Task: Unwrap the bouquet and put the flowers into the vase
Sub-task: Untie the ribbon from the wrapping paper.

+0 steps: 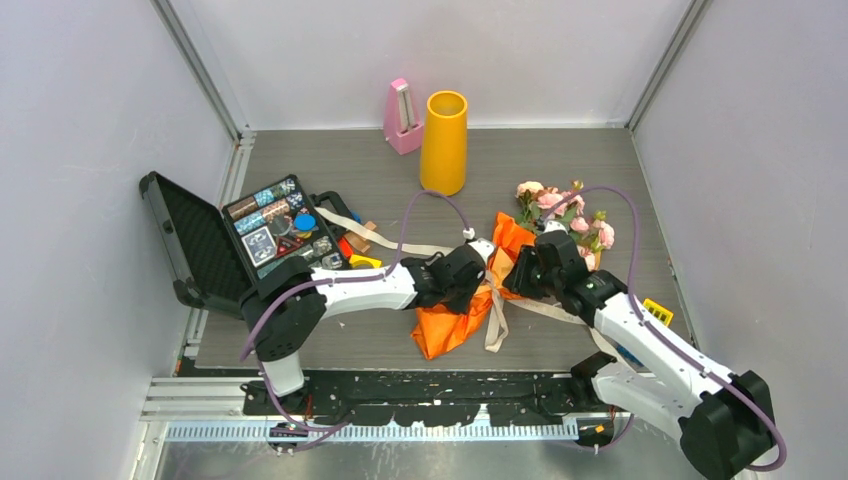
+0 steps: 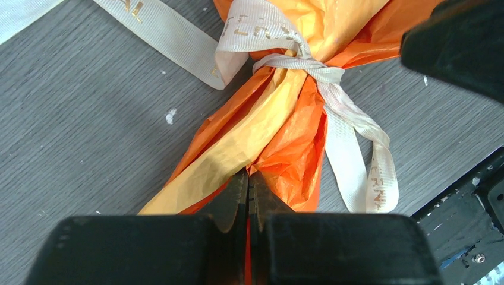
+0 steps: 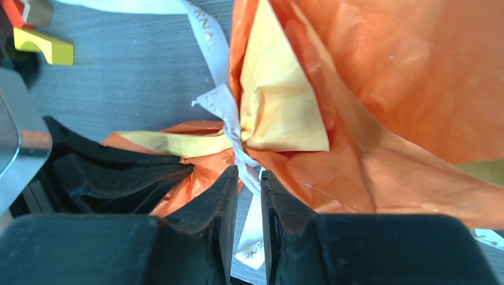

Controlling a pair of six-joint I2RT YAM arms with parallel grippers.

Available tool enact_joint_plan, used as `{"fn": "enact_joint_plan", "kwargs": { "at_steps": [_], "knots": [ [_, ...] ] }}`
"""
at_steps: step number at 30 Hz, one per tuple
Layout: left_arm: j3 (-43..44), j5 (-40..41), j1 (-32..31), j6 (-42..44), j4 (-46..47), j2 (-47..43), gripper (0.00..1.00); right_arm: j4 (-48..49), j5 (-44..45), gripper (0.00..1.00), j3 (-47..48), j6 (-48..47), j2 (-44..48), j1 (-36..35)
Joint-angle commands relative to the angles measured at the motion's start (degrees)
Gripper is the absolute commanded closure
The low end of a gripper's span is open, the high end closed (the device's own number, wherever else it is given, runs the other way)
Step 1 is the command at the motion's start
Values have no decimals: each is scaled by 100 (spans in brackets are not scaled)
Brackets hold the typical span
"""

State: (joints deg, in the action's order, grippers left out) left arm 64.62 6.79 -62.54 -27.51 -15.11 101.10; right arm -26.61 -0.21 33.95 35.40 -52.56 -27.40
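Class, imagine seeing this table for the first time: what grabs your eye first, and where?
The bouquet, wrapped in orange paper and tied with a beige ribbon, lies front and centre, the left tool pinching its tail. Pink flowers poke out at its far end, and a tall yellow vase stands upright behind, beside a pink metronome.

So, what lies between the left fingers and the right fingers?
The tied neck of the bouquet: orange paper cinched by the beige ribbon. All three views show it.
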Motion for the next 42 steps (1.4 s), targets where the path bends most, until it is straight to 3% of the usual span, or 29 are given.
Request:
{"fn": "enact_joint_plan", "kwargs": {
  "at_steps": [1,12,25,33,37,39,42],
  "knots": [
    [93,-265,104,52,-145,-279,100,322,-250,72,279,-511,-260,-226],
    [88,-432,138,4,-141,-243,100,643,211,66,269,-723,-815,-547],
    [95,-509,165,-53,-123,-196,100,952,147,70,259,-843,-1234,-617],
    [112,-534,200,-62,-147,-178,100,957,228,79,187,-803,-1285,-648],
    [112,-537,240,-91,-154,-186,100,892,279,89,153,-785,-1212,-653],
    [110,-550,259,-109,-163,-185,100,883,295,98,120,-761,-1160,-654],
    [103,-572,279,-123,-163,-174,100,920,414,100,43,-699,-1049,-653]
  ]
}}
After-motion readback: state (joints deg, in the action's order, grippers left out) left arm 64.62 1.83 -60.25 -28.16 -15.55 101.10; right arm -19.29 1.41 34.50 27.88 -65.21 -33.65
